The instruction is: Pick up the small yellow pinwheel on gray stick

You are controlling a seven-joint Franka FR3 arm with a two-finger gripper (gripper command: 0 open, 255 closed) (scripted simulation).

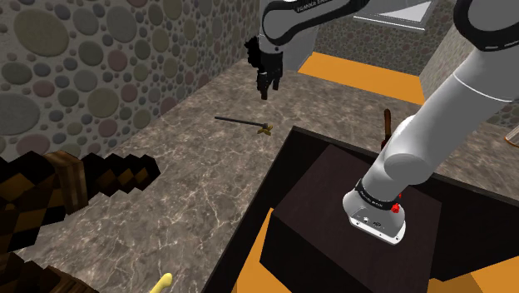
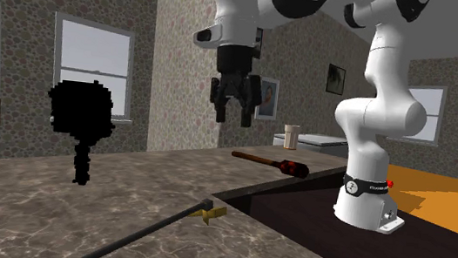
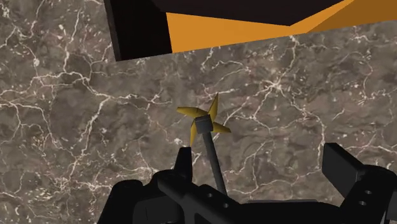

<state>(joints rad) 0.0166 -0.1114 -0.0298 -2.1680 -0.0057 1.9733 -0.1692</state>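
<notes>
your black gripper [image 1: 266, 83] hangs released, fingers apart, over the veined marble counter [image 1: 191, 191]. the pinwheel [image 1: 246, 123], pointed yellow blades on a thin gray stick, lies flat just above the shoulder view's centre.

The open pincer [image 2: 232, 115] hangs raised, pointing downward.

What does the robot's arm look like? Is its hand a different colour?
The robot's arm is made of fat, rounded white tubes with dark joints. A black band with tiny white lettering rings its bottom, beside a little red dot. Yes: the all-black gripper has two chunky jaws.
</notes>
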